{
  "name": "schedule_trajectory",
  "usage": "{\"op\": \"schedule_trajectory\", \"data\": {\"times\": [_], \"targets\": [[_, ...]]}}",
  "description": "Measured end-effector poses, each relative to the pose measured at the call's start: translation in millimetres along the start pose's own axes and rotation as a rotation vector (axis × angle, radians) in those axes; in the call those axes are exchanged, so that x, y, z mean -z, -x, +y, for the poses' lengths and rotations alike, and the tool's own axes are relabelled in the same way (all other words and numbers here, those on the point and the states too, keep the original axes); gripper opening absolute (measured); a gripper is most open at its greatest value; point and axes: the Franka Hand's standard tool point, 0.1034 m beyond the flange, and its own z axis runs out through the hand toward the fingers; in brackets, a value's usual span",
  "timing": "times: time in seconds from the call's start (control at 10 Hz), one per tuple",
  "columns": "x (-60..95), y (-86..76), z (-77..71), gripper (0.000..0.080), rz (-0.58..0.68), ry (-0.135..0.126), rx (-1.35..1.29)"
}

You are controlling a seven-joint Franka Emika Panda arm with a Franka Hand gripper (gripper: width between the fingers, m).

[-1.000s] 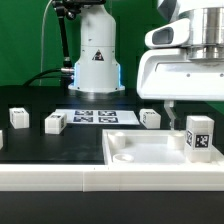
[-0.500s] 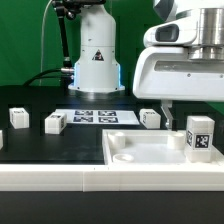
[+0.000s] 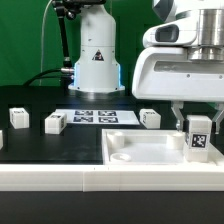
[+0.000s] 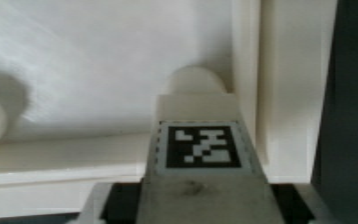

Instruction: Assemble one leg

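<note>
A leg (image 3: 200,138), a small white post with a black-and-white tag, stands upright on the far right part of the large flat white panel (image 3: 140,155). My gripper (image 3: 198,124) is lowered over it, with one finger (image 3: 177,114) on each side of its upper part. The jaws are closed on the leg and hold it. In the wrist view the leg (image 4: 204,140) fills the space between the dark pads (image 4: 123,200), and my gripper (image 4: 204,205) straddles it.
Four more white legs lie on the black table: three to the exterior view's left (image 3: 18,117) (image 3: 54,123) and one near the middle (image 3: 149,118). The marker board (image 3: 93,116) lies behind them. The robot base (image 3: 95,55) is at the back.
My gripper has closed on the leg, so its fingers now hold the leg's top. The leg has moved slightly.
</note>
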Motion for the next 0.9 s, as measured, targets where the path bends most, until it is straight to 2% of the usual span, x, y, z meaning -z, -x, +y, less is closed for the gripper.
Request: {"op": "schedule_trajectory", "data": {"times": [0.1, 0.7, 0.9], "targets": [[-0.7, 0.5, 0.0, 0.0289, -0.001, -0.002, -0.066], [-1.3, 1.4, -2.9, 0.029, -0.014, -0.008, -0.886], [-2.3, 1.5, -6.5, 0.0294, -0.044, 0.007, -1.174]]}}
